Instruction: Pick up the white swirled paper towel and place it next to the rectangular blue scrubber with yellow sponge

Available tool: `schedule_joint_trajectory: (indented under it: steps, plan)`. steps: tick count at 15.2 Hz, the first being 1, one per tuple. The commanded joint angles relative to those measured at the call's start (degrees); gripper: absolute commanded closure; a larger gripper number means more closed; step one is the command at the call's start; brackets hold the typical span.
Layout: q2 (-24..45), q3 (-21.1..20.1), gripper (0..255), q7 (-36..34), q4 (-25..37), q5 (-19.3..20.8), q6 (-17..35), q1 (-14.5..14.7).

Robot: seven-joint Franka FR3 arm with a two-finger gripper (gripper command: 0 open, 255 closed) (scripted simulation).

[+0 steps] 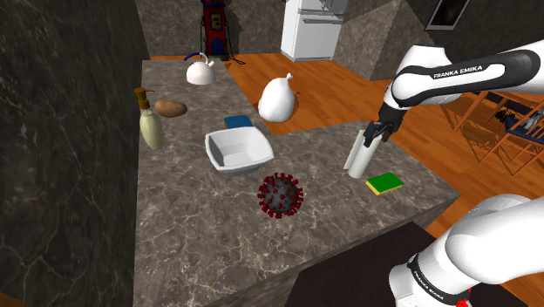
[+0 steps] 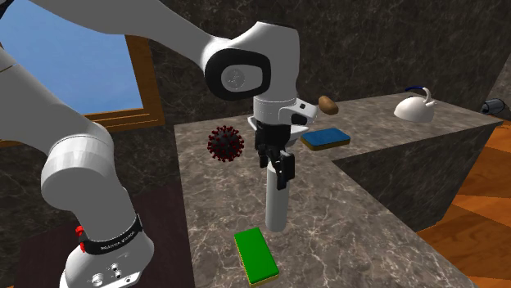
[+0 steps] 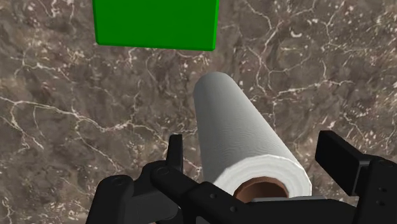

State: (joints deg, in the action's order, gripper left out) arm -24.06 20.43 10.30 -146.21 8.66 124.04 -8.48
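Note:
The white paper towel roll (image 1: pixel 358 158) (image 2: pixel 275 204) (image 3: pixel 235 121) stands upright on the marbled counter, on the shoulder view's right. My gripper (image 1: pixel 375 138) (image 2: pixel 278 173) (image 3: pixel 257 159) is at the roll's top, open, one finger on each side with small gaps. The roll's brown core shows between the fingers. The blue scrubber with a yellow underside (image 1: pixel 235 122) (image 2: pixel 325 138) lies farther back on the counter, beyond a white bowl. A green sponge with a yellow layer (image 1: pixel 384 183) (image 2: pixel 255 255) (image 3: pixel 156 22) lies just beside the roll's base.
A white square bowl (image 1: pixel 238 148) and a dark red spiky ball (image 1: pixel 280 194) (image 2: pixel 225 144) sit mid-counter. A white pear-shaped vase (image 1: pixel 278 98), a kettle (image 1: pixel 200 70) (image 2: pixel 414 106), a soap bottle (image 1: pixel 150 122) and a potato (image 1: pixel 171 108) stand farther back. The counter edge drops off some way from the roll.

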Motion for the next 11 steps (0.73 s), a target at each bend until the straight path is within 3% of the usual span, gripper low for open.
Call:
schedule_joint_trajectory:
  steps: [1, 3, 4, 11]
  plan:
    - [0.0, 0.0, 0, 0.0, 0.0, 0.0, 0.0, 0.0]
    - [0.0, 0.0, 0, 0.0, 0.0, 0.0, 0.0, 0.0]
    - [0.0, 0.0, 255, 0.0, 0.0, 0.0, 0.0, 0.0]
    - [0.0, 0.0, 255, 0.0, 0.0, 0.0, 0.0, 0.0]
